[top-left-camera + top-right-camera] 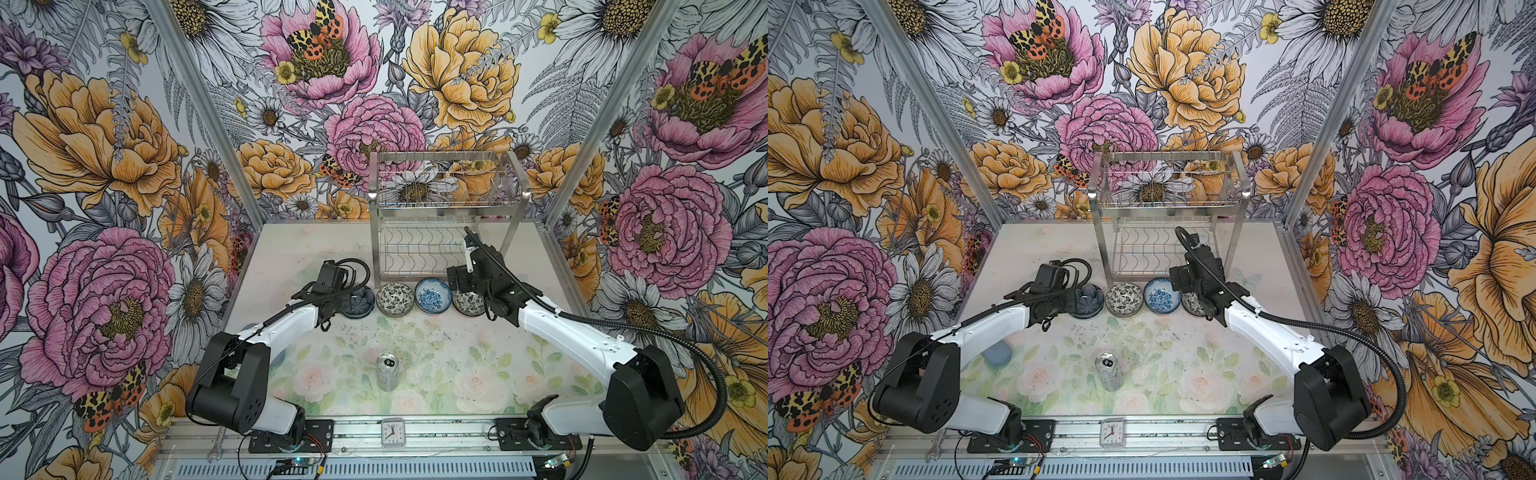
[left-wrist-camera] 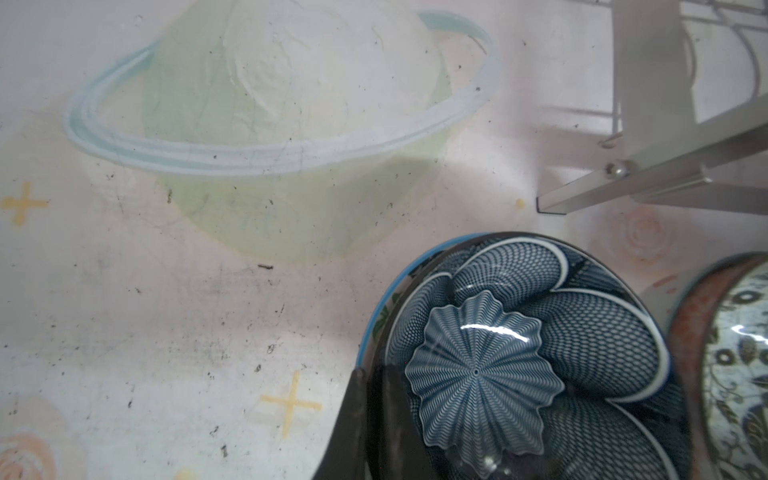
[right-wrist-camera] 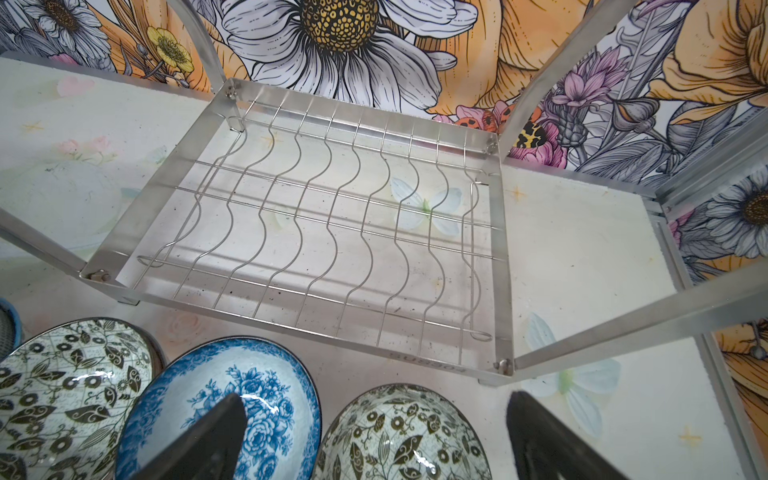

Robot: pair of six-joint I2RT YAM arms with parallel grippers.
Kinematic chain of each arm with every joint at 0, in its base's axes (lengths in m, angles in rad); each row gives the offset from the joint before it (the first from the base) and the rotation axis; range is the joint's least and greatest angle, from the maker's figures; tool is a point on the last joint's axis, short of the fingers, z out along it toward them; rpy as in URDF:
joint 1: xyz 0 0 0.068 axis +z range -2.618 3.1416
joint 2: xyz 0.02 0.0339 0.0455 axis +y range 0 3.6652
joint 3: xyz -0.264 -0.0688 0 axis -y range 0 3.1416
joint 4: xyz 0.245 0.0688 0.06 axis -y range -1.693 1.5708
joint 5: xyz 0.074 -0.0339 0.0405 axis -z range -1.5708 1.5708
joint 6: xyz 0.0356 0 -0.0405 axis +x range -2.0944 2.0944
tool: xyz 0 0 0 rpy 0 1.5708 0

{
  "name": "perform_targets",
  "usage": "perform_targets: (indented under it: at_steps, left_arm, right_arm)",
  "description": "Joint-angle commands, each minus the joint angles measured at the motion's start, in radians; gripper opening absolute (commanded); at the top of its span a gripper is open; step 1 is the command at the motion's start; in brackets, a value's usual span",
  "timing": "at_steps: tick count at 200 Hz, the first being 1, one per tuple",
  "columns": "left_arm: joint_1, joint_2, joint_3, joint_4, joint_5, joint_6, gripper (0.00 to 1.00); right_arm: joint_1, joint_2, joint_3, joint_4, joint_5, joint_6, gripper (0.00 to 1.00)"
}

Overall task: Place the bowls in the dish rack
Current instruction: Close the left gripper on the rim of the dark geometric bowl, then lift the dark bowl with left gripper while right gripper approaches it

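**Left pinch on end bowl; rack unloaded**

Left fingers (image 2: 351, 419) clenched over the rim of the dark blue bowl (image 2: 519, 353), one inside and one outside, probably for lifting. The bowl sits stacked in another bowl just before the dish rack (image 1: 449, 203). Right fingers (image 3: 548, 440) spread above the black-and-white bowl (image 3: 399, 432), likely the next pick.

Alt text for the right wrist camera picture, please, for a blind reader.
The open right gripper hangs over a row of bowls, straddling a leaf-patterned bowl, with a blue bowl and another leaf-patterned bowl beside it. Behind them stands the dish rack, its wavy-wire lower tier holding no bowls.
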Motion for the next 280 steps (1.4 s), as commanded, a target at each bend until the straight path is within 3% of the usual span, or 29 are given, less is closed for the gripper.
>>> perform_targets:
  at_steps: [1, 107, 142, 172, 218, 280]
  left_arm:
    - [0.005, -0.004, 0.01, -0.009, -0.029, 0.009, 0.0]
    - [0.011, -0.127, 0.091, -0.039, -0.078, 0.086, 0.0]
    - [-0.003, -0.199, 0.115, -0.041, -0.076, 0.122, 0.0]
    - [-0.079, -0.256, 0.145, -0.025, -0.072, 0.164, 0.0]
    - [-0.209, -0.287, 0.184, 0.042, -0.018, 0.126, 0.0]
    - [-0.323, -0.202, 0.18, 0.197, 0.023, 0.053, 0.0]
  right_arm:
    - [0.003, -0.007, -0.001, -0.003, 0.018, -0.011, 1.0]
    - [0.002, -0.035, 0.019, -0.041, 0.013, -0.048, 1.0]
    - [0.003, -0.063, 0.06, -0.09, -0.064, -0.038, 1.0]
    - [0.012, -0.107, 0.102, -0.133, -0.164, 0.006, 1.0]
    - [0.048, -0.186, 0.113, -0.139, -0.253, 0.132, 1.0]
    - [0.106, -0.205, 0.073, -0.066, -0.308, 0.286, 0.94]
